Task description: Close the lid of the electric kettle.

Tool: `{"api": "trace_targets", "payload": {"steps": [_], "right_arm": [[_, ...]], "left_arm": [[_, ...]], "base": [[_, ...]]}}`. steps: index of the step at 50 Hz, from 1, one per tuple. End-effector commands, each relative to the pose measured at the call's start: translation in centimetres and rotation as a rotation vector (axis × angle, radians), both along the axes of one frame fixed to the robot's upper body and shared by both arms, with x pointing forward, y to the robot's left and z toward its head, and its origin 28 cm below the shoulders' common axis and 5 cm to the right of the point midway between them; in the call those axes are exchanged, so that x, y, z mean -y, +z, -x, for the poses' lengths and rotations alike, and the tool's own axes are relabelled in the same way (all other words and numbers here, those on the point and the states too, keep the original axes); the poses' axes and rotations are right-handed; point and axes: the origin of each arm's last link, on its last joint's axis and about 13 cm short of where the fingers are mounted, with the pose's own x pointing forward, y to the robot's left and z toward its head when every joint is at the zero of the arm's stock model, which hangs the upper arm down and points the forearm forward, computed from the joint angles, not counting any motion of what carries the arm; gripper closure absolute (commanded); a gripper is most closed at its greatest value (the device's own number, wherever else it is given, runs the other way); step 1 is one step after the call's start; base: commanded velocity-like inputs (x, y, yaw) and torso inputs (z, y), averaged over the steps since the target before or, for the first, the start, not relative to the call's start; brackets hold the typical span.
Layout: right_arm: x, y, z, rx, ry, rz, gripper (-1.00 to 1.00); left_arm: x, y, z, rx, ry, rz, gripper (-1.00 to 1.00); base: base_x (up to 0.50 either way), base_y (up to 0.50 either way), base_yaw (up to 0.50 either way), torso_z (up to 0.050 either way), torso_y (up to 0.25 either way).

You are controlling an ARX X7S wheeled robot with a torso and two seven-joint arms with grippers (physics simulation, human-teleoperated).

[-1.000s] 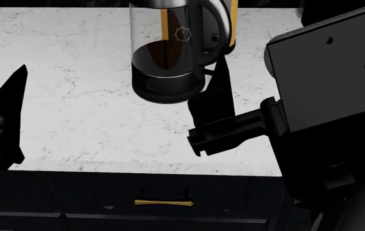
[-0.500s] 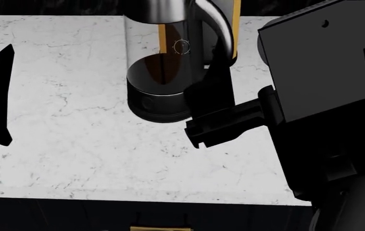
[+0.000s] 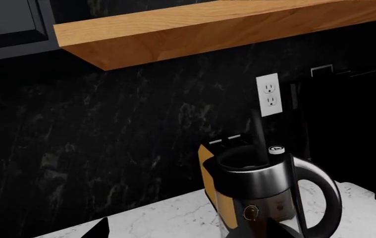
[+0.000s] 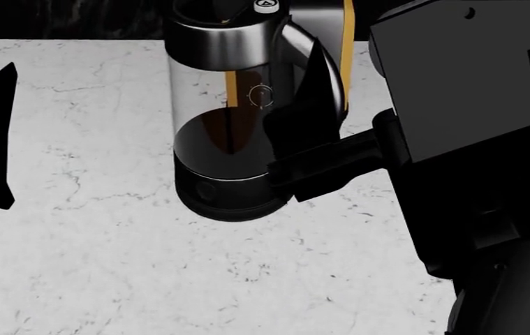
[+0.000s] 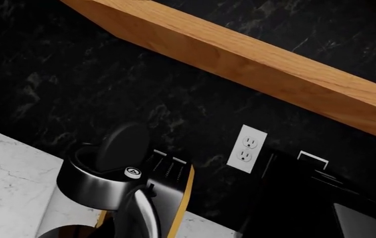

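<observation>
Glass electric kettle (image 4: 232,132) stands upper centre on the marble counter (image 4: 88,251), its lid (image 5: 123,144) upright, my right pincer (image 4: 306,150) beside its handle, jaw spacing I cannot tell.

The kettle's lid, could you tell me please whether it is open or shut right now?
Open. In the right wrist view the lid stands up behind the kettle, leaving its rim uncovered; the left wrist view shows the mouth open too.

The electric kettle (image 4: 232,132) stands upright on the white marble counter, clear glass body over a black round base, dark glossy band on top, curved handle alongside. Its lid (image 5: 123,146), a flat black disc, stands raised behind the white triangle-marked button.
</observation>
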Motion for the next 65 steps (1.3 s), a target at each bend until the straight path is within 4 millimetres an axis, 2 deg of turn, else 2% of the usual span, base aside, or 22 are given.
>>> {"api": "trace_targets", "payload": {"steps": [1, 50, 59, 65], "right_arm": [[-0.2, 0.1, -0.1, 0.001, 0.005, 0.010, -1.00], [-0.2, 0.3, 0.2, 0.006, 0.001, 0.015, -1.00], [0.1, -0.2, -1.1, -0.090, 0.028, -0.032, -1.00], [0.5, -0.4, -2.8, -0.128, 0.011, -0.041, -1.00]], "left_arm": [[-0.1, -0.1, -0.1, -0.001, 0.003, 0.000, -1.00], [-0.8, 0.6, 0.7, 0.017, 0.037, 0.014, -1.00], [-1.0, 0.5, 0.7, 0.016, 0.045, 0.018, -1.00], [-1.0, 0.4, 0.7, 0.015, 0.045, 0.021, -1.00]], "base": [[0.25, 0.00, 0.00, 0.000, 0.000], [0.25, 0.00, 0.00, 0.000, 0.001], [0.06, 0.00, 0.00, 0.000, 0.000], [0.00, 0.00, 0.00, 0.000, 0.000]]}}
